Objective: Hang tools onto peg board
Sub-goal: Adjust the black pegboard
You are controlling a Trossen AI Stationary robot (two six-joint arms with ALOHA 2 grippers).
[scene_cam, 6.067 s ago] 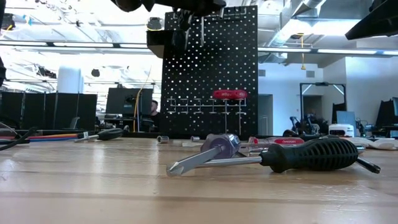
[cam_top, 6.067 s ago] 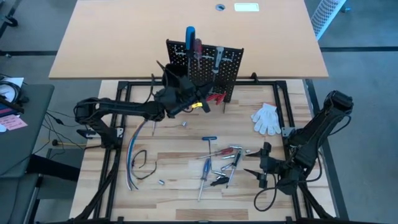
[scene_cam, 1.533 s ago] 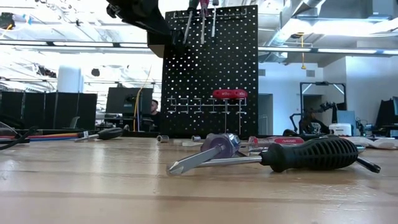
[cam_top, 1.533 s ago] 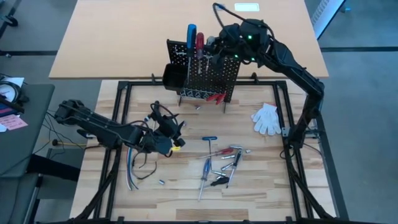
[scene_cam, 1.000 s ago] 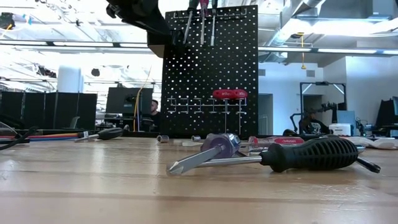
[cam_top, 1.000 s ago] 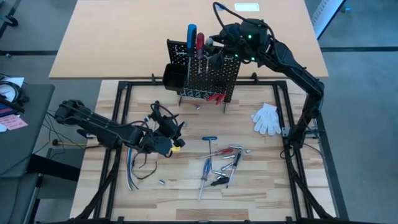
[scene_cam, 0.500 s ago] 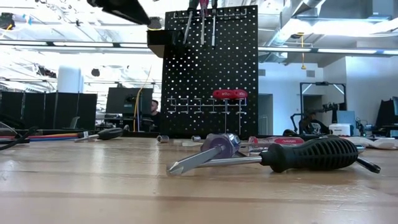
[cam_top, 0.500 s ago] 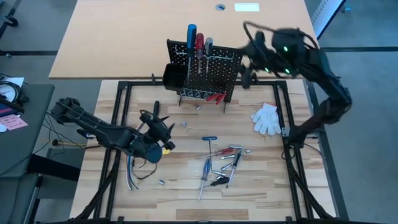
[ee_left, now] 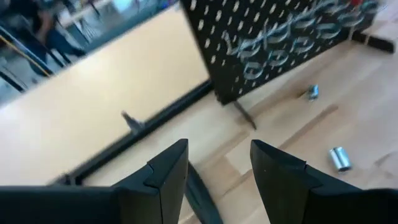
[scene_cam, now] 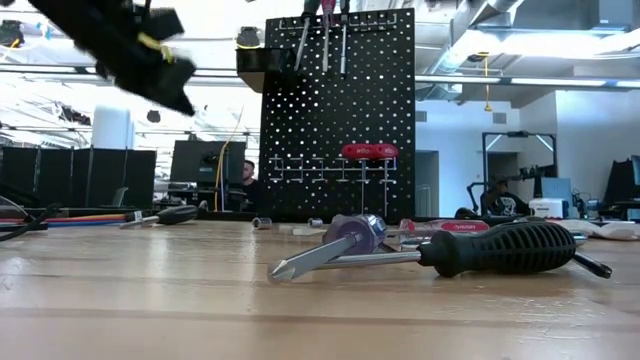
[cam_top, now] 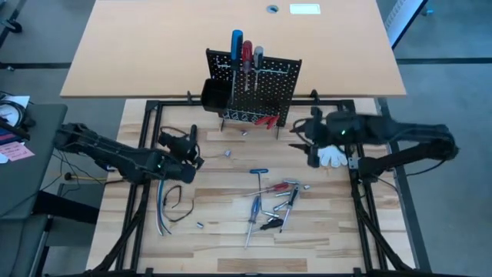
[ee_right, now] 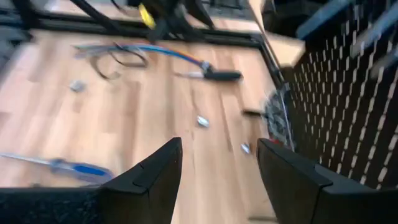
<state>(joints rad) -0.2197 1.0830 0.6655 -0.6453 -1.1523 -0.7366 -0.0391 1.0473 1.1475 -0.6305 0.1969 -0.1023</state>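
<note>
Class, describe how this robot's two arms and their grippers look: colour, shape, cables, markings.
Both arms are dark, jointed and slim. The left gripper carries a small yellow mark, seen in the low view. The right gripper ends in two black, wedge-shaped fingers. The left wrist view shows the same finger shape. Cables are clearly visible on both arms.

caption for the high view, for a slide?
Three screwdrivers stand on the peg board; both empty, open hands, left hand and right hand, hover over loose tools.

A light wooden table [cam_top: 231, 231] carries the peg board [cam_top: 252, 98] at its far edge; before the peg board lie scattered tools [cam_top: 270, 204], a white glove [cam_top: 330, 151] to one side, loose cables [cam_top: 165, 204] to the other.
</note>
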